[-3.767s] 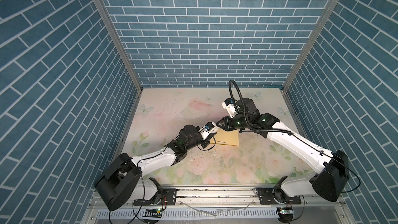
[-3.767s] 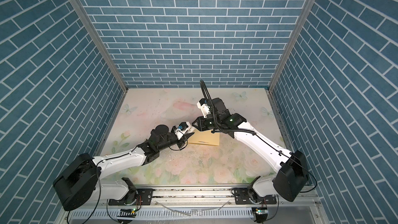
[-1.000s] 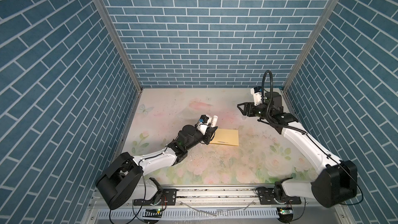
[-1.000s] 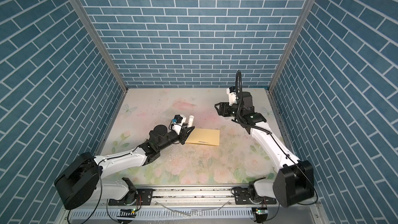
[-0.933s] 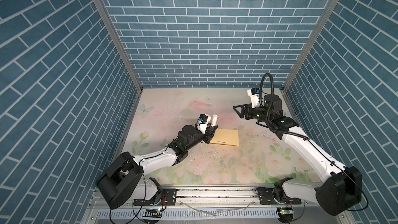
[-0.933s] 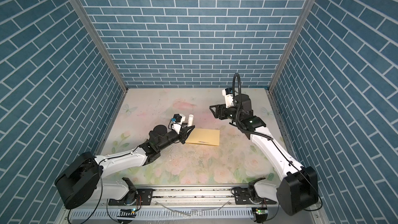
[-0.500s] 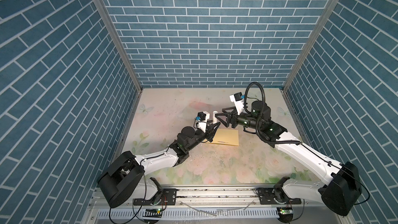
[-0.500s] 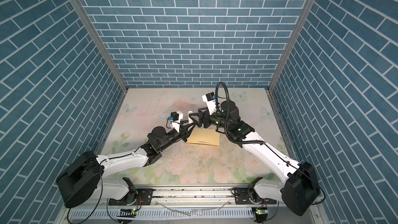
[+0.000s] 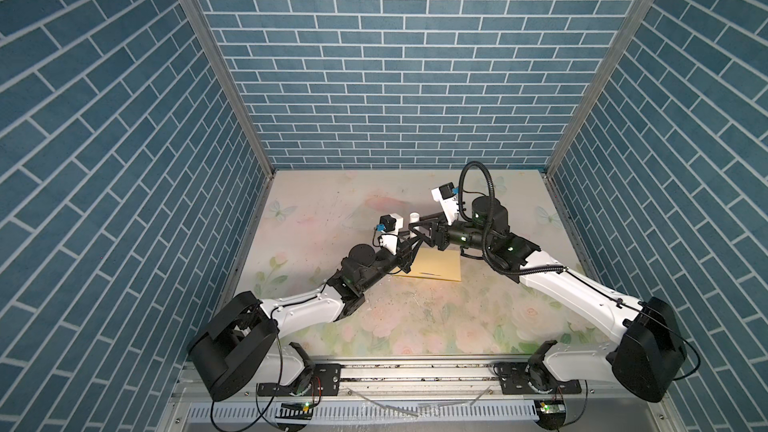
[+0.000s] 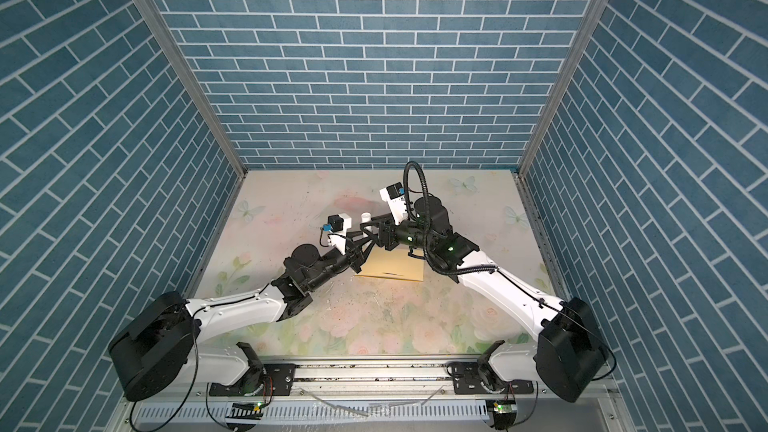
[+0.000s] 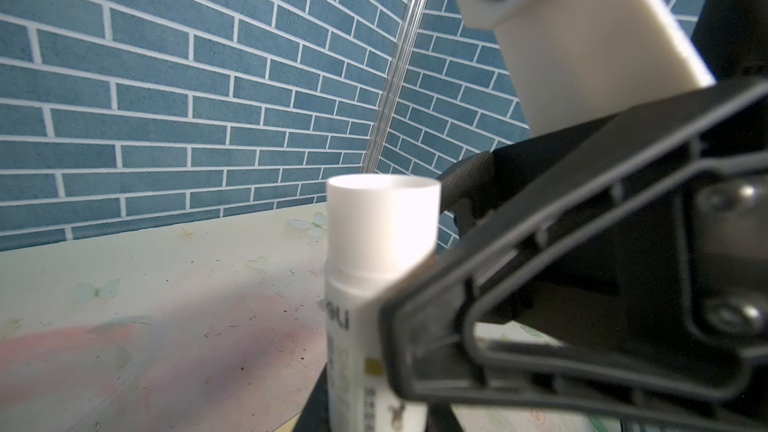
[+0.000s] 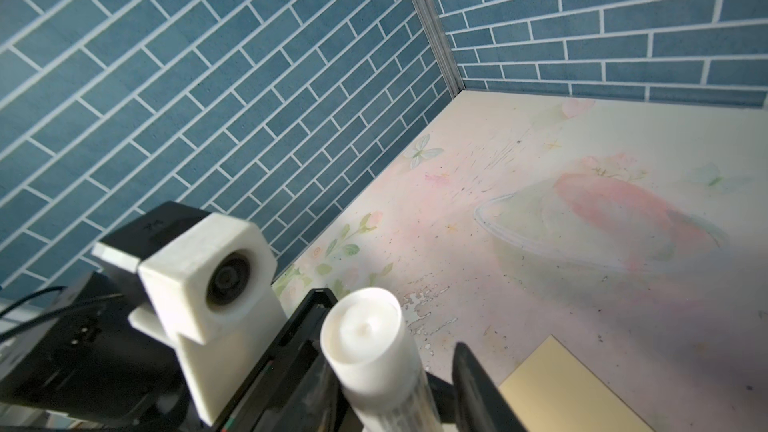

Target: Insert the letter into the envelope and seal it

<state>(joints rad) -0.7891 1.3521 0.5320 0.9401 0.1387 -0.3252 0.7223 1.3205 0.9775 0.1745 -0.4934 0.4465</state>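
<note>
"Envelope (image 9: 437,264): where did it lie?"

"Flat on the floral table (image 9: 415,326), about the middle, one long edge turned toward the rail (image 9: 415,376) at my front. A small dark mark showed near that edge."

"And the room around you?"

"Nearest me the print was scuffed and speckled. Then came the envelope, then bare pink and green print running to the back. Blue brick-patterned walls (image 9: 395,76) shut in three sides, with metal posts (image 9: 230,85) at the back corners."

"Any room to move?"

"Bare table in front of the envelope between my two bases, a bare strip along each side wall, and open surface behind my grippers."

"How were your arms set?"

"Both reached in from the front corners and met near the envelope's far left corner. My left arm ran low. My left gripper (image 9: 409,248) pinched a white glue stick (image 9: 414,216) by its body, top end up, leaning a little. My right arm came across from the right, a cable looping above the wrist. My right gripper (image 9: 415,224) stood with one jaw on either side of the stick's top end. Whether those jaws pressed it, I couldn't tell."
</note>
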